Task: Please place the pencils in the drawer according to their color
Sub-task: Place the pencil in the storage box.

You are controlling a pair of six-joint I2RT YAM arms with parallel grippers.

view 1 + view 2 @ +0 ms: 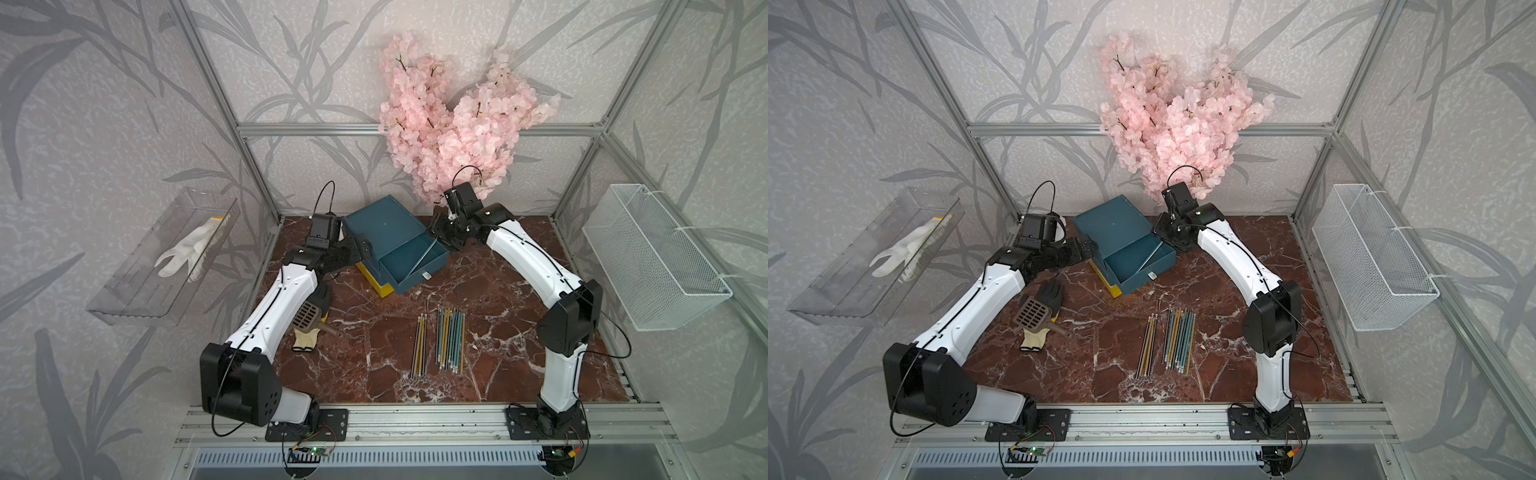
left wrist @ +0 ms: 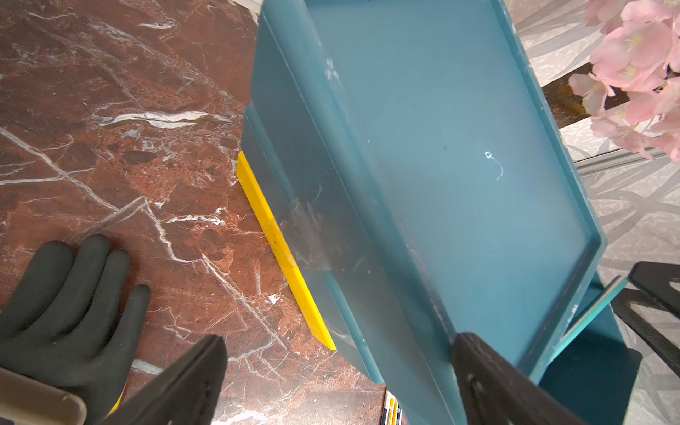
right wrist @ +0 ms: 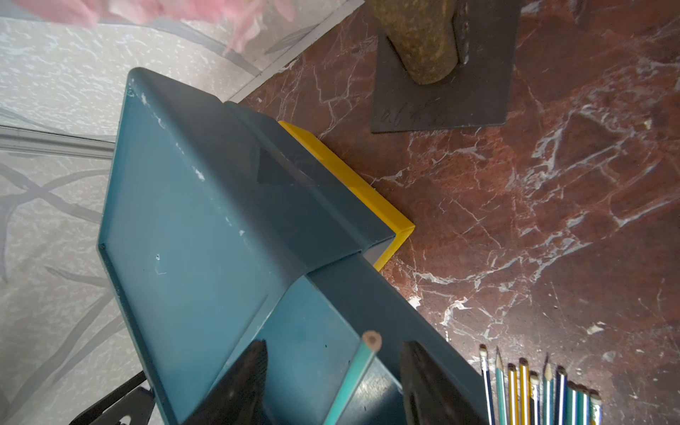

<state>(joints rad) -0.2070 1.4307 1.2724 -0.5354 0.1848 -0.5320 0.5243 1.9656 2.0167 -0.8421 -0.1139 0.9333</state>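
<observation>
Teal pencil (image 3: 356, 369) clear of right gripper (image 3: 335, 344), wrist-only

Left gripper (image 2: 338, 382) jaws stand apart — one over the marble table (image 2: 110, 92), one at the teal drawer chest (image 2: 441, 165) top rim; black glove (image 2: 62, 312) nearby.

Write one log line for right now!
top drawer: open | teal pencil: inside | left gripper: open | right gripper: open | other pencils: table
</observation>
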